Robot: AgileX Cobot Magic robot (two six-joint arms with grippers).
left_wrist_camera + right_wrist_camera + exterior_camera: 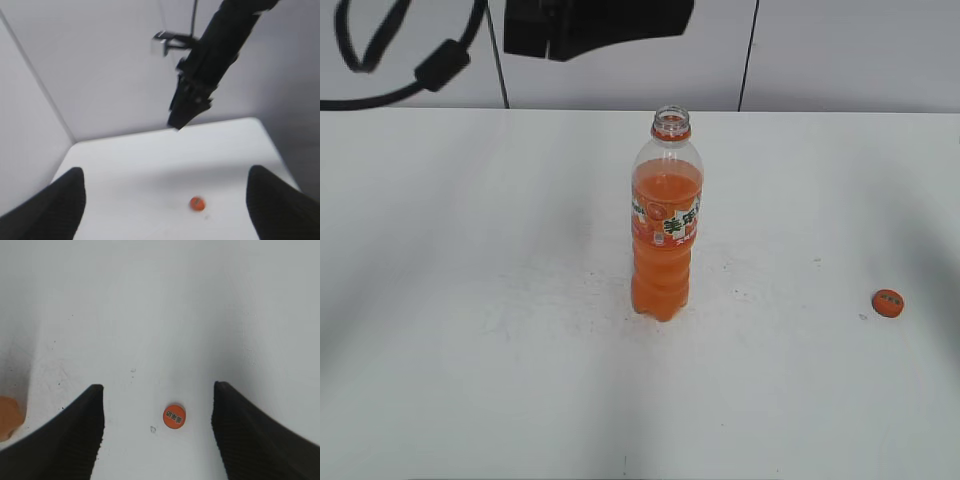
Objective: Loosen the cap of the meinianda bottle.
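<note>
The meinianda bottle (666, 225) stands upright near the middle of the tabletop (470, 330), roughly midway between the left and right edges. Its neck is uncapped; the orange neck ring sits just under the open mouth. Orange drink fills the body up to the shoulder.

The cap (887, 303) lies flat on the tabletop near the right edge, well apart from the bottle, printed top facing up. It touches neither the bottle nor any pincer.

The right pincer (157, 435) hangs above the cap (174, 416) with its jaws set wide. The cap lies on the surface between the two fingers, clear of both. A sliver of orange shows at the left border of the right wrist view.

The left pincer (165, 210) is also spread wide and holds nothing. Its camera shows the right arm (210, 60) raised above the tabletop, with the cap (197, 203) below.
</note>
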